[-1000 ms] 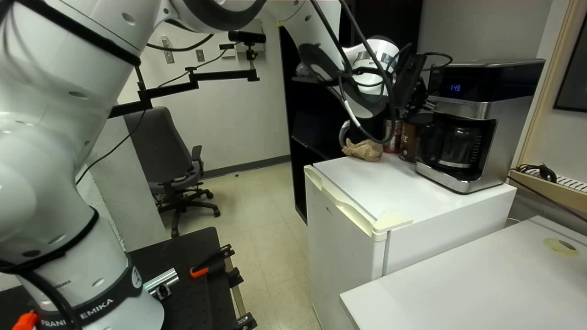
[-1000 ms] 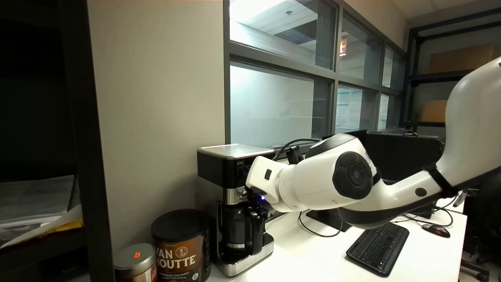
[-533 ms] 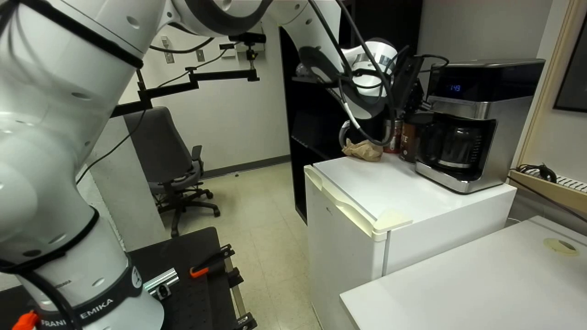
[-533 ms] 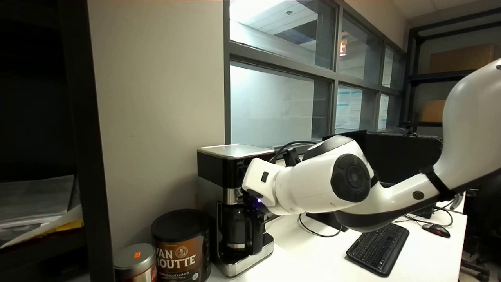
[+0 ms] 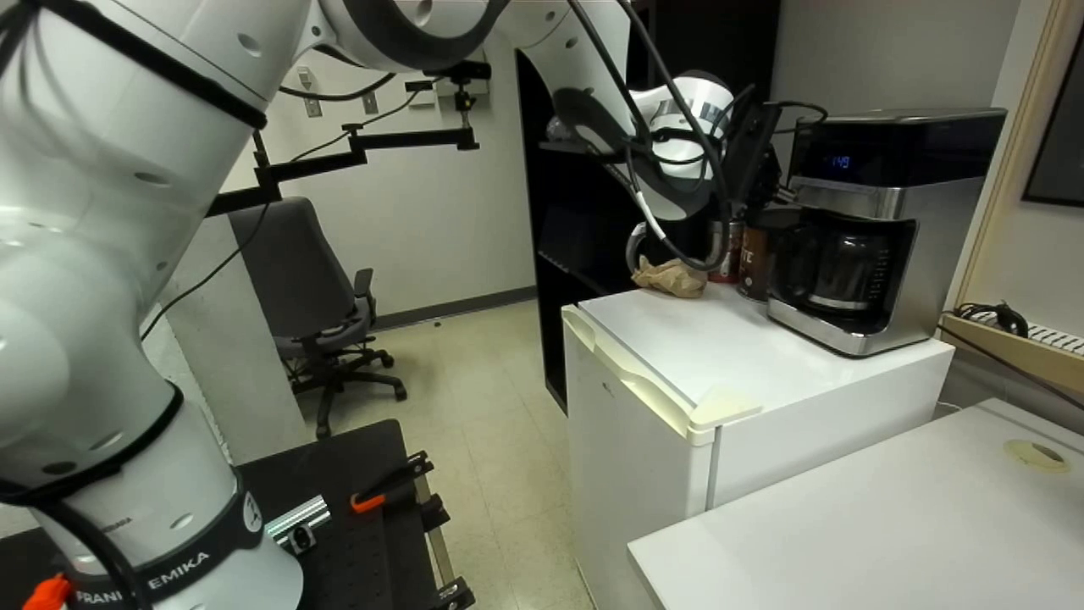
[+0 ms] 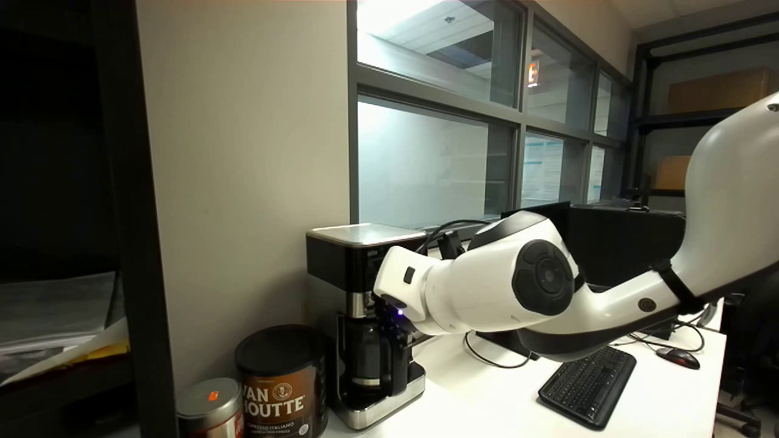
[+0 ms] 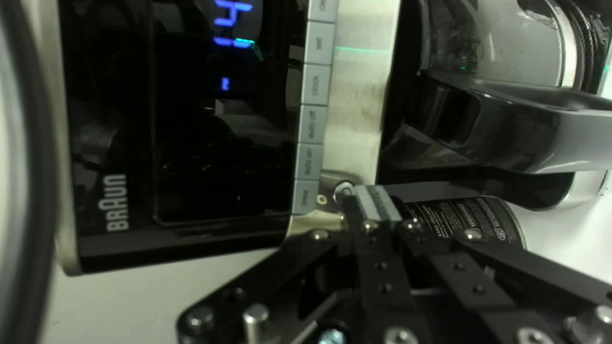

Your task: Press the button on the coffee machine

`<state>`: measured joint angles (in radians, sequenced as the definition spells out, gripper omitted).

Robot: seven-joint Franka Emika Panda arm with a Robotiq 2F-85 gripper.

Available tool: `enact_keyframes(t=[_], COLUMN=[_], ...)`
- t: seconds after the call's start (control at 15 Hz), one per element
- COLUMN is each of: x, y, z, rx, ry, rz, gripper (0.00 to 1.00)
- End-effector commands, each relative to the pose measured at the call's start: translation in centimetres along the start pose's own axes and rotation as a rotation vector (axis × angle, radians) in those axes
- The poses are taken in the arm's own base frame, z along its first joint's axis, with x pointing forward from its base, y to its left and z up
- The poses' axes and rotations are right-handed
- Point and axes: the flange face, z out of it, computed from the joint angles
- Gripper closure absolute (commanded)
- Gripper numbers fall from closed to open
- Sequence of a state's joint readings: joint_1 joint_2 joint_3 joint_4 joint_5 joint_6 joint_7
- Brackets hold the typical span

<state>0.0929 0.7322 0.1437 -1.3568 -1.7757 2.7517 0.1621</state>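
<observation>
The black and silver Braun coffee maker (image 5: 931,229) stands on the white fridge (image 5: 754,356). Its long way runs up and down, and its front faces the robot arm (image 6: 487,292). A glass coffee pot (image 5: 847,267) sits in its open middle, with the handle (image 7: 521,122) sticking out the front. The pot looks dark, but I cannot tell what is in it. Just beside the machine is a brown Van Houtte coffee tub (image 6: 281,389); its black lid (image 6: 283,350) is on, so its inside is hidden.

The jaws of the gripper (image 7: 375,198) are pressed together, and their tips are right at a round button (image 7: 344,190) on the silver strip (image 7: 356,110). I cannot tell if they touch it. Only the wrist view lets me read the gray keys (image 7: 311,123), such as "brew". There the machine looks tipped sideways, top to the left. In an exterior view the whole blue clock (image 5: 840,162) shows 1, 4 and 9; the wrist view cuts it off.
</observation>
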Motion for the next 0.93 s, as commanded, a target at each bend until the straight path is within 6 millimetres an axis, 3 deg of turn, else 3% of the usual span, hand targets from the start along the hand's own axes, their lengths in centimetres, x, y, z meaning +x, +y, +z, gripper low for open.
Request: enact_keyframes(t=[0.0, 0.87], x=[0.26, 0.01], y=[1.07, 1.8], z=[0.58, -0.07], rx=[-0.031, -0.04], ry=[0.021, 0.04], rz=[0.001, 0.004], gripper=[1.0, 1.0])
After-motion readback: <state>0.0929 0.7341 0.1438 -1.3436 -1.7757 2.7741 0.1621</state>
